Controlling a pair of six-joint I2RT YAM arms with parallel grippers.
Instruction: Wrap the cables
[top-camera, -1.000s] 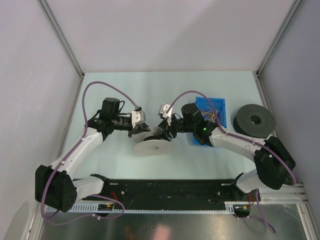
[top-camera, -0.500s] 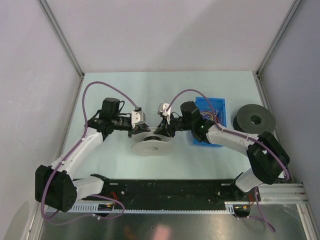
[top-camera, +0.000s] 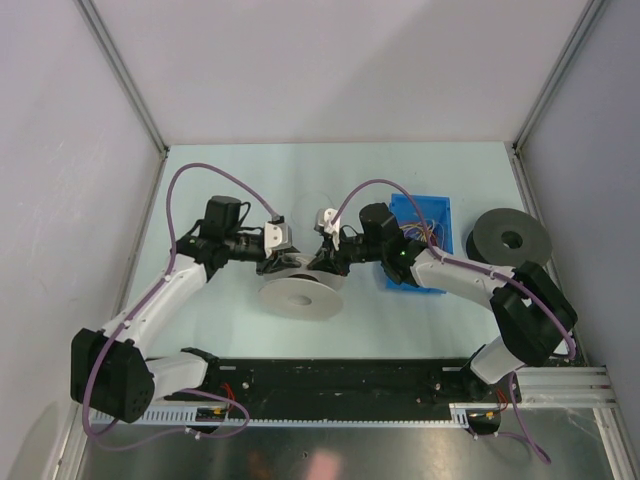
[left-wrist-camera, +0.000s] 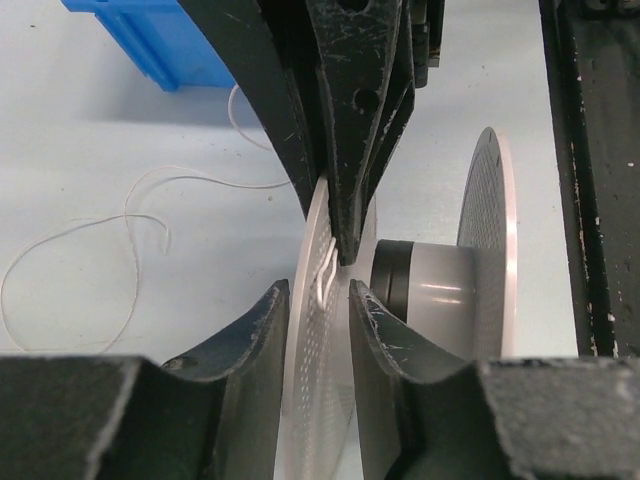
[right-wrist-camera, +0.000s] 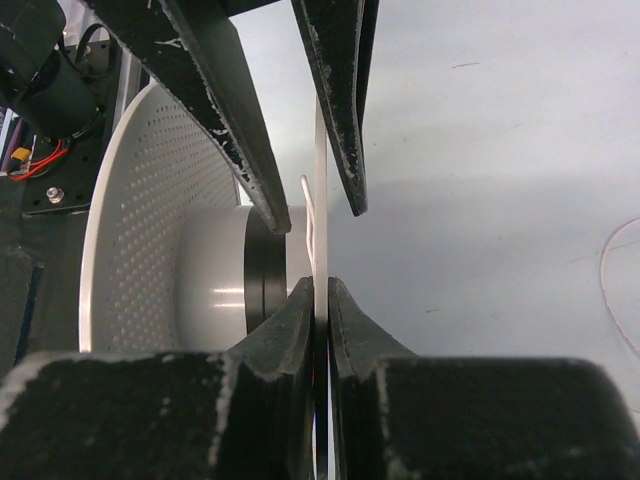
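Note:
A white perforated spool (top-camera: 298, 297) with a grey hub is held tilted on its edge between both arms at the table's middle. My left gripper (top-camera: 285, 263) is opening around one flange from the left; in the left wrist view (left-wrist-camera: 320, 295) its fingers stand apart on either side of that thin flange, with the hub (left-wrist-camera: 425, 290) beyond. My right gripper (top-camera: 325, 262) is shut tight on the same flange (right-wrist-camera: 321, 200) from the other side (right-wrist-camera: 321, 290). The cables (top-camera: 427, 232), yellow and orange strands, lie in the blue bin (top-camera: 440, 208) to the right, untouched.
A black spool (top-camera: 510, 240) lies flat at the far right. A thin white thread (left-wrist-camera: 130, 215) curls loose on the table behind the white spool. The blue bin's corner (left-wrist-camera: 150, 40) shows in the left wrist view. A black rail (top-camera: 330, 380) runs along the near edge.
The white spool has tipped slightly toward flat, its face now rounder from above. The right arm shifted slightly left; the left arm barely moved.

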